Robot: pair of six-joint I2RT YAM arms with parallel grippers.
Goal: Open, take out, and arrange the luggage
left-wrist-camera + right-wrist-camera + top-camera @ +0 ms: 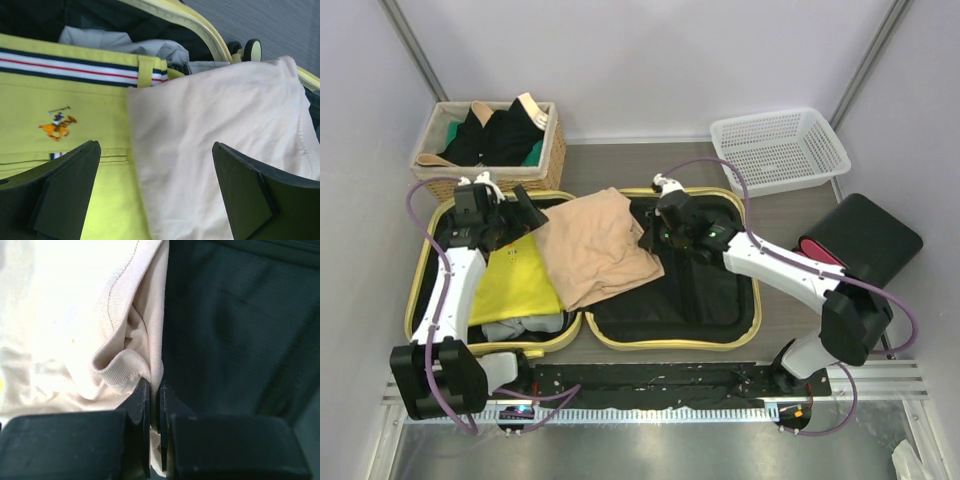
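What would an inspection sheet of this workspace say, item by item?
Surface: brown table top.
Job's things: pale-yellow hard-shell suitcase lies open; beige folded garment across its hinge; yellow polo shirt and grey clothing in the left half.
Clutter: wicker basket of dark clothes, white plastic mesh basket, black box with a red end.
Tools: left tool open above the clothes; right tool shut on the beige garment's edge.
Cables: purple cables loop along both arms.
Surroundings: plain pale walls.

Luggage [710, 290] open flat on counter [620, 165]; folded shirt [600, 245] across its middle; wicker basket [552, 160] behind-left, mesh tray [780, 150] behind-right.
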